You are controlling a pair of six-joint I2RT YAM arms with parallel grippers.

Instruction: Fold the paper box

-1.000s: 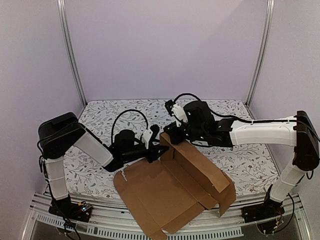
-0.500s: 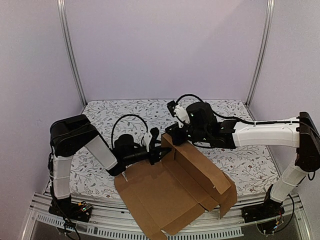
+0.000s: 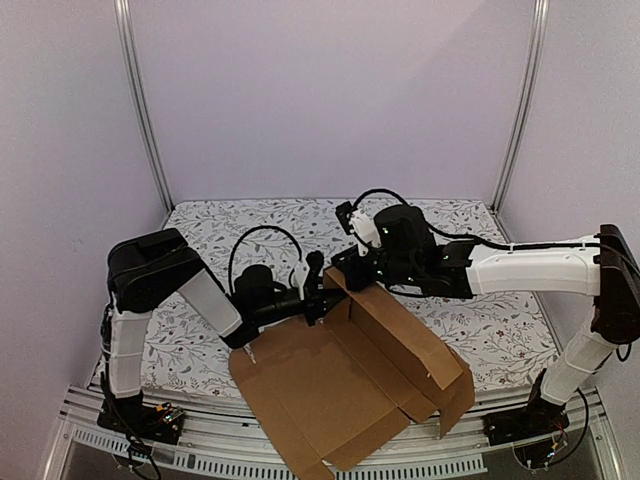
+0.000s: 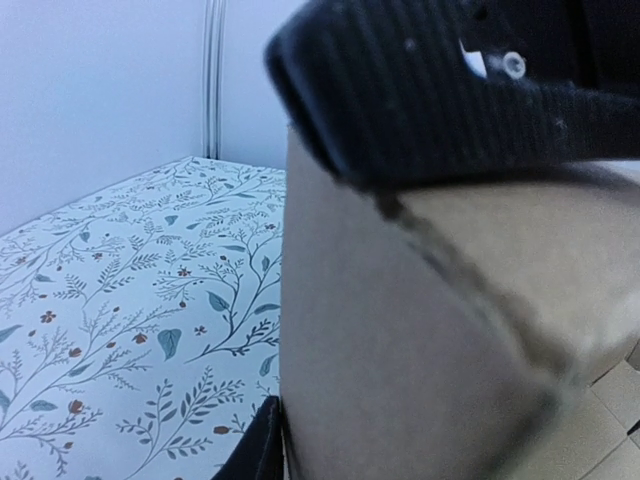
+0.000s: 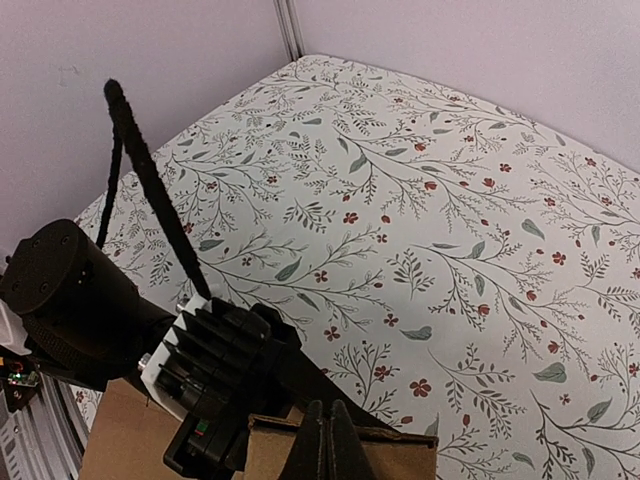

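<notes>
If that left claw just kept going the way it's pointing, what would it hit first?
The paper box: the left gripper points at its raised flap, which stands right in front of it.

the paper box [image 3: 340,385] lies on the near half of the desk [image 3: 220,230], its near corner over the front edge, its raised wall along the right. the left tool [image 3: 323,300] is at the wall's far end, perhaps astride a flap; the right tool [image 3: 347,274] just right of it.
</notes>
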